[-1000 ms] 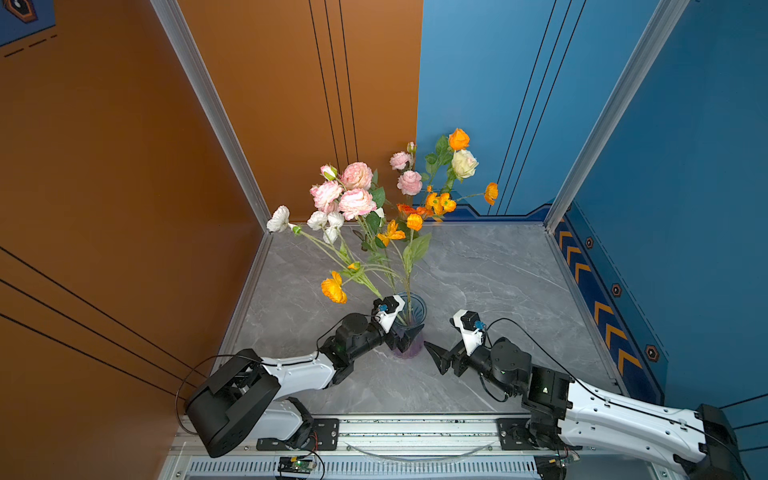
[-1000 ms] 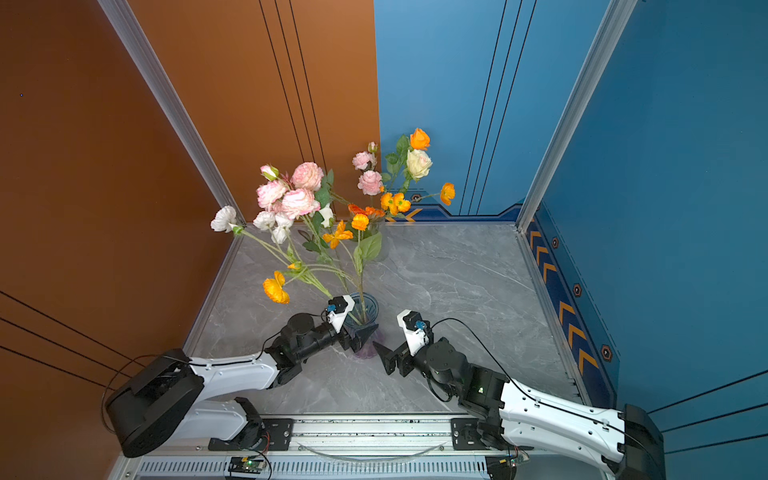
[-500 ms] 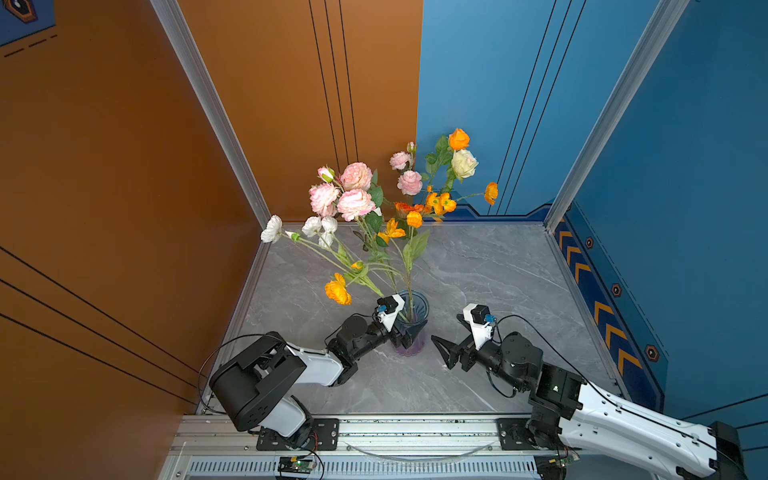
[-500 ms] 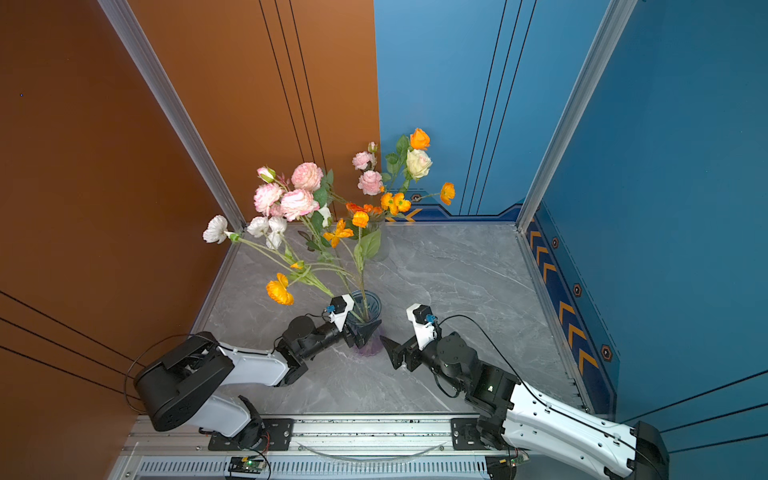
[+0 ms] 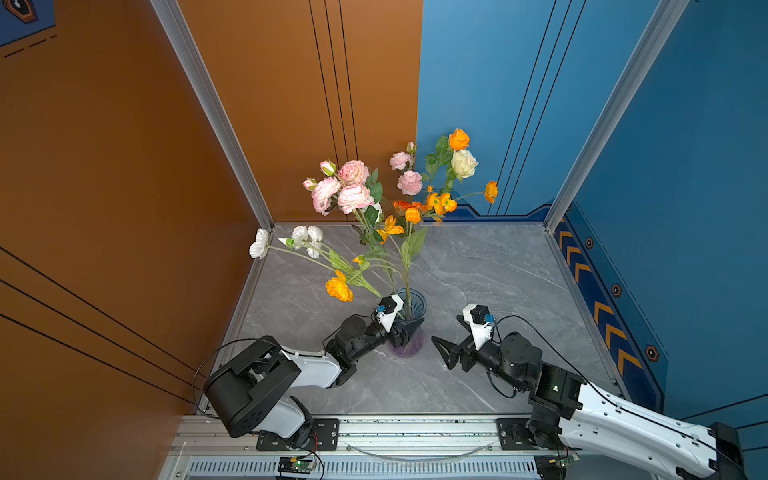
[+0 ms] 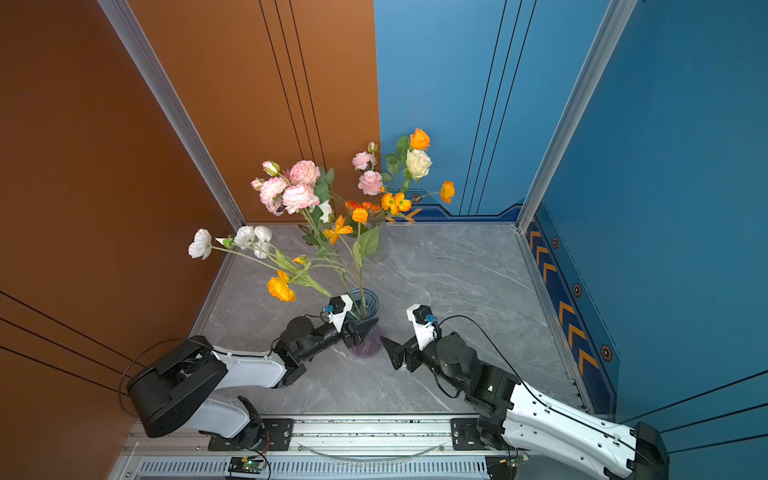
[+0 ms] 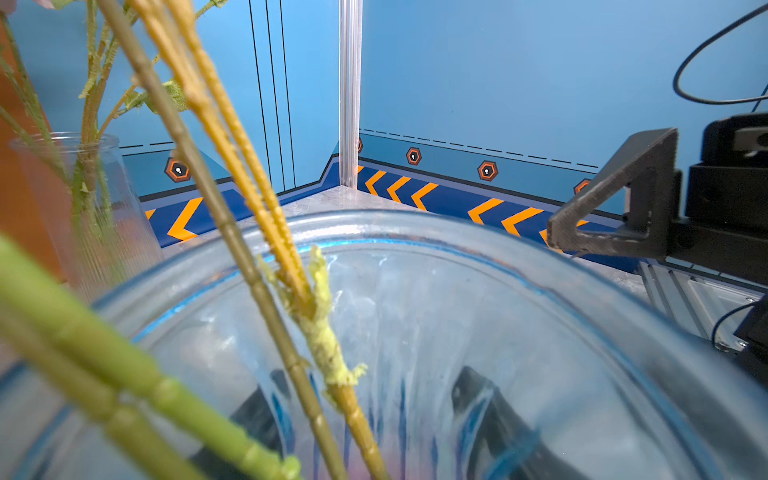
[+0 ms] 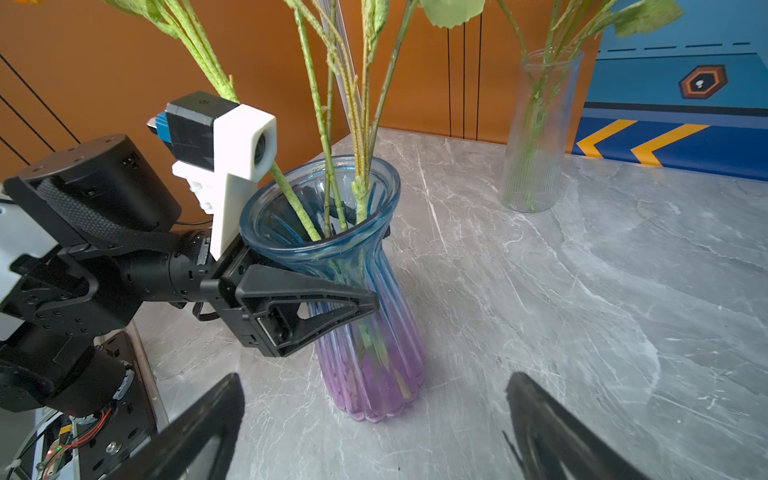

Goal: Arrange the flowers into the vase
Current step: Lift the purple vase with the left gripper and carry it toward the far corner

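The flowers (image 5: 353,195) stand with their green stems (image 8: 328,137) in a ribbed blue-to-purple glass vase (image 8: 370,332) near the table's front, seen in both top views (image 6: 368,347). Pink, white and orange blooms fan out above it. My left gripper (image 5: 411,328) straddles the vase's narrow neck, with one finger (image 8: 307,295) lying against the glass on the near side and the other behind it, so it is shut on the vase. My right gripper (image 5: 440,352) stands open just right of the vase, empty, with its fingertips pointing at the base.
A tall clear ribbed vase (image 8: 536,137) with more stems stands further back towards the rear wall. Orange and blue walls close the grey marble table (image 5: 498,270) on three sides. A metal rail (image 5: 415,428) runs along the front.
My left gripper's jaws have closed in on the vase neck. The right arm has drawn back a little to the right. The white-flowered stem has leaned lower to the left.
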Robot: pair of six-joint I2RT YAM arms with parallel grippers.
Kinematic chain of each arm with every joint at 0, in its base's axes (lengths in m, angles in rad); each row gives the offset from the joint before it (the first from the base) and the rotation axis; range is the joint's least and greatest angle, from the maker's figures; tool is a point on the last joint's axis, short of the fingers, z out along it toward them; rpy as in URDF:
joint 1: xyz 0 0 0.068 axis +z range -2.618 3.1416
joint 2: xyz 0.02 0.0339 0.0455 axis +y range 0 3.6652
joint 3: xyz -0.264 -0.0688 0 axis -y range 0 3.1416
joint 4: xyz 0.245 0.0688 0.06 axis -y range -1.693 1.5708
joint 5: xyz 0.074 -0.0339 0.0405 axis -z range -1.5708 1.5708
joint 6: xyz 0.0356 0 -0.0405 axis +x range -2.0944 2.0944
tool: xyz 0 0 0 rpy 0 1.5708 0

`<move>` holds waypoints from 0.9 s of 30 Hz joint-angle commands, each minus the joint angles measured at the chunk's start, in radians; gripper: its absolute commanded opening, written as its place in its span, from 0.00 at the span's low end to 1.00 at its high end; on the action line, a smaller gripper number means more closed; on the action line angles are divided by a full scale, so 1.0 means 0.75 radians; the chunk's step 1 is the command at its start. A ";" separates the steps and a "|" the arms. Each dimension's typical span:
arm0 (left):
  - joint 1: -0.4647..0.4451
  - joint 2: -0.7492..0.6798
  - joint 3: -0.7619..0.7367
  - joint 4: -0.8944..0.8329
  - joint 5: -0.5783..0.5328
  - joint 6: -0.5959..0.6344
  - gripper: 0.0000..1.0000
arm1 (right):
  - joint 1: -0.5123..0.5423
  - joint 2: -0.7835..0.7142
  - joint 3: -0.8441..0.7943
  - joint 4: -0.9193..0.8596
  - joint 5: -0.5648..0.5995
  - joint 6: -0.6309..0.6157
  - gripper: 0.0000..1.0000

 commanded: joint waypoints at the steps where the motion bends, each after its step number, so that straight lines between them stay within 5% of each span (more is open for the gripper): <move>1: -0.006 -0.185 0.050 -0.052 0.038 0.076 0.48 | -0.011 0.047 0.055 0.014 -0.030 -0.004 0.99; 7: 0.010 -0.493 0.130 -0.448 0.059 0.185 0.36 | -0.011 0.160 0.119 0.088 -0.069 -0.028 0.99; 15: 0.080 -0.851 0.272 -0.910 -0.050 0.262 0.35 | -0.011 0.238 0.220 0.087 -0.110 -0.079 0.99; 21: 0.224 -0.947 0.410 -1.093 -0.174 0.334 0.35 | -0.009 0.321 0.316 0.061 -0.161 -0.122 0.99; 27: 0.451 -0.957 0.558 -1.121 -0.145 0.308 0.34 | -0.009 0.413 0.356 0.115 -0.229 -0.137 0.99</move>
